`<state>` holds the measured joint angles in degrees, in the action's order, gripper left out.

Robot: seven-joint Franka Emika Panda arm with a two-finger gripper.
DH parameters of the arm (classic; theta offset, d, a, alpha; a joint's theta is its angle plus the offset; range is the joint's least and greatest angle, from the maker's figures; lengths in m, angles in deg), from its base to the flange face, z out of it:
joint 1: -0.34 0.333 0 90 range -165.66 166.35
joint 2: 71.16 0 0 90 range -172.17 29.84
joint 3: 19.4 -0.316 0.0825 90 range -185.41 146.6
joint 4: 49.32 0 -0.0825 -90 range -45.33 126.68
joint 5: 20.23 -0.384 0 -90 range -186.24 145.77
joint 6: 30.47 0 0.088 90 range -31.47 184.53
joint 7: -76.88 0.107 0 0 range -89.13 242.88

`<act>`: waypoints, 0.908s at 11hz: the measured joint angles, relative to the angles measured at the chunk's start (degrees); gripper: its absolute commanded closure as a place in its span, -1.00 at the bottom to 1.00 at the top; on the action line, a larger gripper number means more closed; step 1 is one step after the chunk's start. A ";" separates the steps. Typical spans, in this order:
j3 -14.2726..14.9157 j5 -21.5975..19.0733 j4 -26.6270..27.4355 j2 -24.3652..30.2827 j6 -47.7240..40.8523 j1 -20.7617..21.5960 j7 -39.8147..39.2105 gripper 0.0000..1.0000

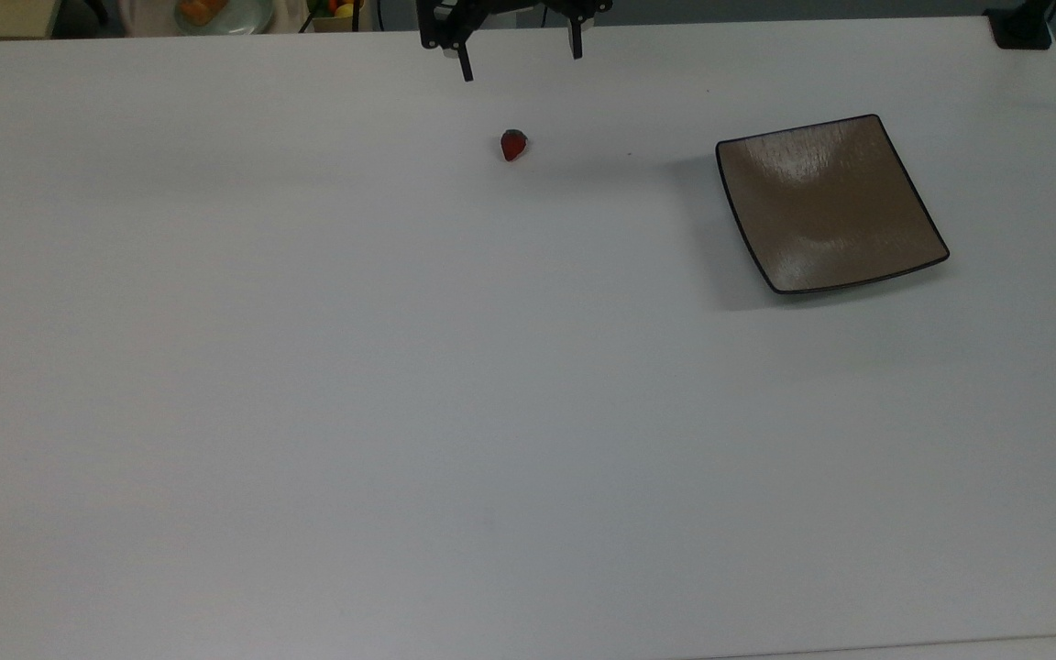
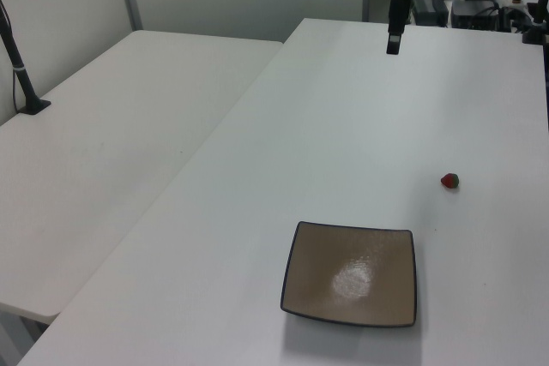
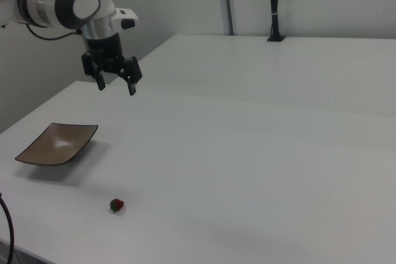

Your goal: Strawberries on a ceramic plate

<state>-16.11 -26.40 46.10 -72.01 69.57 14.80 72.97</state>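
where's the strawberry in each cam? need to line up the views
Top view: strawberry upper centre, on the white table, left of the ceramic plate.
Left view: strawberry at the right side, above and right of the plate.
Right view: strawberry low left, below and right of the plate.
Shared landmark: the brown square plate.

At the top edge of the top view, the frame is cutting off the gripper [image 1: 521,60] above its 2 fingers, and a pale round dish [image 1: 216,14] in the upper left corner. In the left view, 1 finger is hiding the other. The strawberry's [image 2: 449,181] cap is showing too small to make out.
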 measured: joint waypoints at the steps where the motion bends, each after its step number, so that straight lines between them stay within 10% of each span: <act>1: -0.01 0.00 0.53 -0.01 -1.14 0.00 -0.03 -1.00; 10: -3.33 0.69 7.98 -0.05 -14.88 0.31 -0.10 -1.00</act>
<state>-19.44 -25.71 54.09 -72.07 54.69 15.11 72.87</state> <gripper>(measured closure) 0.000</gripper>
